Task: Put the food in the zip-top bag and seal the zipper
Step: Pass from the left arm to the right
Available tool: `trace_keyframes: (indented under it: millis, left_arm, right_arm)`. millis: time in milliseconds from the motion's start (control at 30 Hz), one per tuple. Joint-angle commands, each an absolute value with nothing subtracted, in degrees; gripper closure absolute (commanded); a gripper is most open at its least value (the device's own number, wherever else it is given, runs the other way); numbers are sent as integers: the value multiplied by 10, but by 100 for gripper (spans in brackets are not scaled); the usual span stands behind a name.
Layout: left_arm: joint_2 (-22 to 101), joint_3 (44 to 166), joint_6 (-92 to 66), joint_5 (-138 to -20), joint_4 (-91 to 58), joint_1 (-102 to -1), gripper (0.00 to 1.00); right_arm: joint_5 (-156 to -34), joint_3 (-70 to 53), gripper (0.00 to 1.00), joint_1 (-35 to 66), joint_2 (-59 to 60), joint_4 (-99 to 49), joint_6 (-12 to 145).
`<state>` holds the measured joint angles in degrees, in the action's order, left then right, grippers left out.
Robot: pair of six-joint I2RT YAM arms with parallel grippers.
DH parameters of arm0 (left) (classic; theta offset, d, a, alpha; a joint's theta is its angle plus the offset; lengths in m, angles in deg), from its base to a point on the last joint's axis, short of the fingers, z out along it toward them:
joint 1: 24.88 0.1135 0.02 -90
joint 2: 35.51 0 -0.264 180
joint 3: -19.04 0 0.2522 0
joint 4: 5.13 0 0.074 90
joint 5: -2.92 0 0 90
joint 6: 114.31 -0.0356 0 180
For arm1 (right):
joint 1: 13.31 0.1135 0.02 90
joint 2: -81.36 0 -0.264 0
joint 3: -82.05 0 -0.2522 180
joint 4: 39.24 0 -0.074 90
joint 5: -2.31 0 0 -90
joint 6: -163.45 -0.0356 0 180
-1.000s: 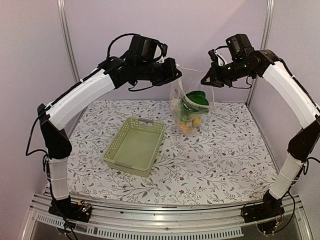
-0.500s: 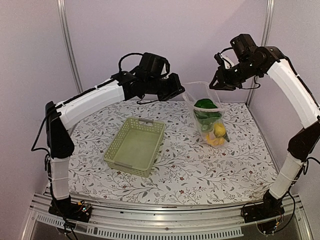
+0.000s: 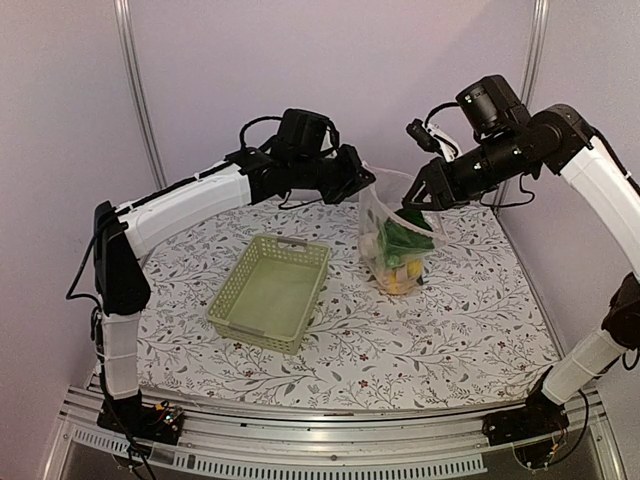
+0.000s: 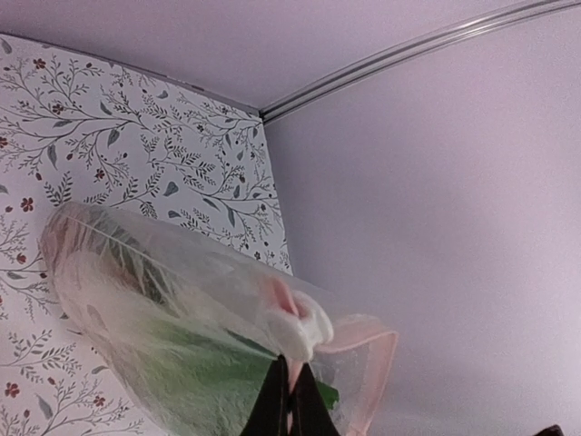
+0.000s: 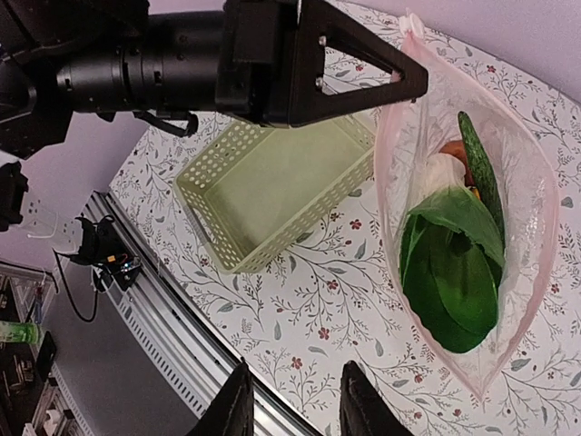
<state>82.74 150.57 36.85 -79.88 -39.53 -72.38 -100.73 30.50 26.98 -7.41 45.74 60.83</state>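
Top external view has the zip-top bag (image 3: 372, 215) hanging mouth-up from the left gripper (image 3: 358, 188), which is pinched tight on one corner of the rim; its long axis drops steeply and its bottom may just touch the table (image 3: 460, 320). The food (image 3: 400, 255) sits inside; the right gripper (image 3: 412, 200), jaws parted and empty, hovers just over the opposite side of the mouth, so the zipper (image 5: 379, 163) runs between the claws. The basket (image 3: 233, 280) stands well apart on the left; the right side is open.

Food (image 3: 400, 242) lies in the zip-top bag (image 3: 383, 203), right of the basket (image 3: 268, 290)
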Motion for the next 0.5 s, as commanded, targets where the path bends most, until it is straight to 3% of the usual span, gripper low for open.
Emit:
trace_keyframes:
  millis: [0, 467]
  left_arm:
    - [823, 1521, 381, -784, -371, -721, 100]
    - [821, 1521, 382, -777, -382, -719, 100]
  right_arm:
    - [-995, 236, 68, 274, -68, 421, 646]
    - [-922, 261, 62, 303, -148, 362, 728]
